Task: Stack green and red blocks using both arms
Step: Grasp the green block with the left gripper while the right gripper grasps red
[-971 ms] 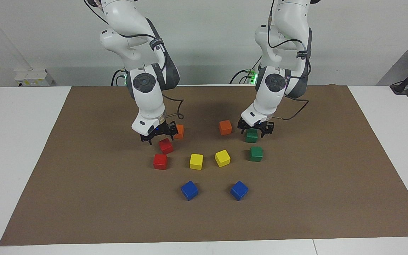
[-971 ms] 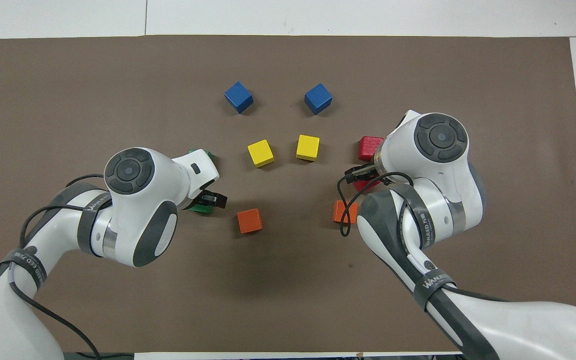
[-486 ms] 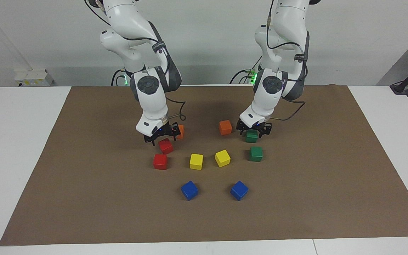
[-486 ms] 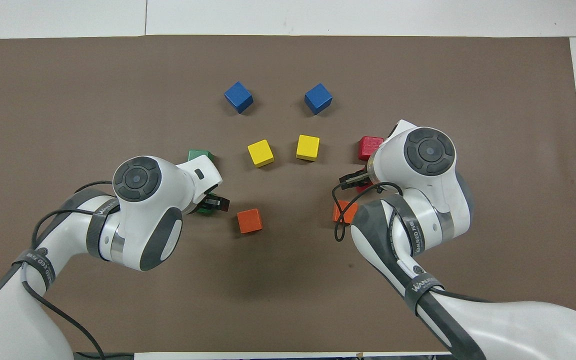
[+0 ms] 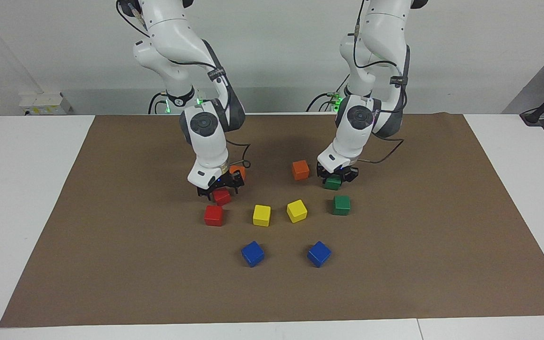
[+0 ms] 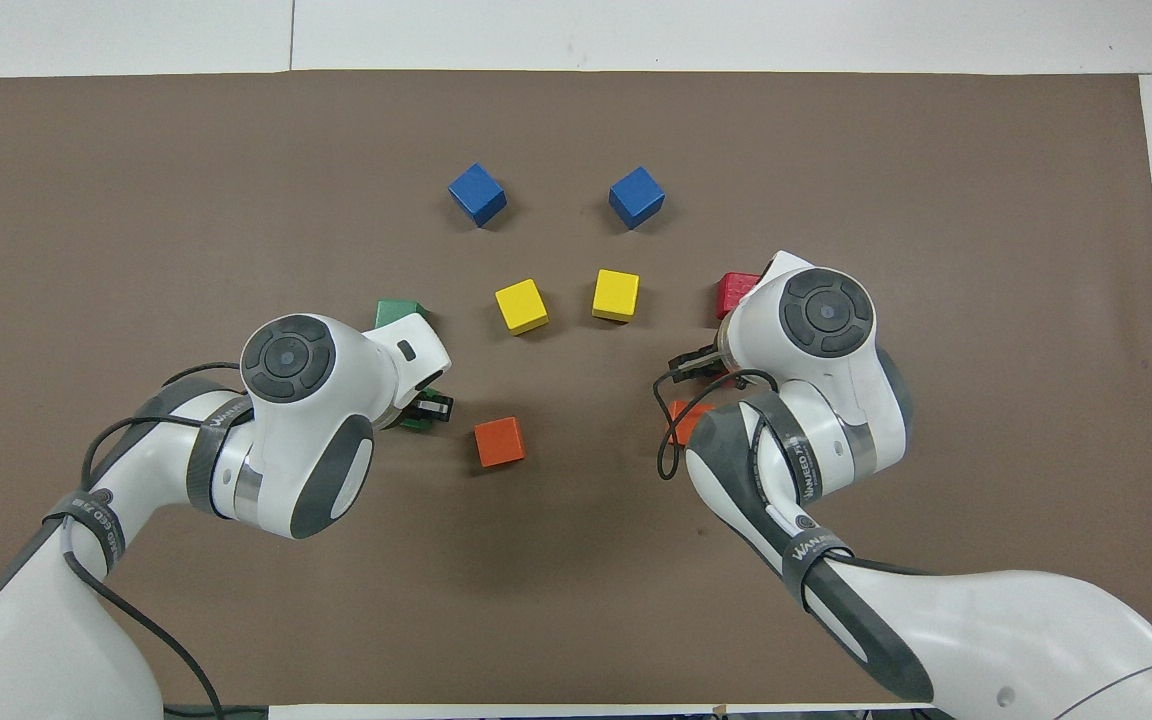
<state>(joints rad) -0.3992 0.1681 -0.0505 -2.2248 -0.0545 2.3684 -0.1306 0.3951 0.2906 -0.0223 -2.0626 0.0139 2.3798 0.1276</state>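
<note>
While my left gripper (image 5: 336, 178) is sitting low over the nearer green block (image 5: 332, 183), its fingers are closing narrow against the block's sides; the second green block (image 5: 341, 205) is lying farther out on the mat (image 5: 111, 264). My right gripper (image 5: 216, 188) is straddling the nearer red block (image 5: 222, 197), fingers somewhat spread, with the other red block (image 5: 213, 215) just beside it.

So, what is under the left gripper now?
A green block lies on the brown mat under the left gripper. The gripper covers its top, so whether the fingers grip it is hidden.
</note>
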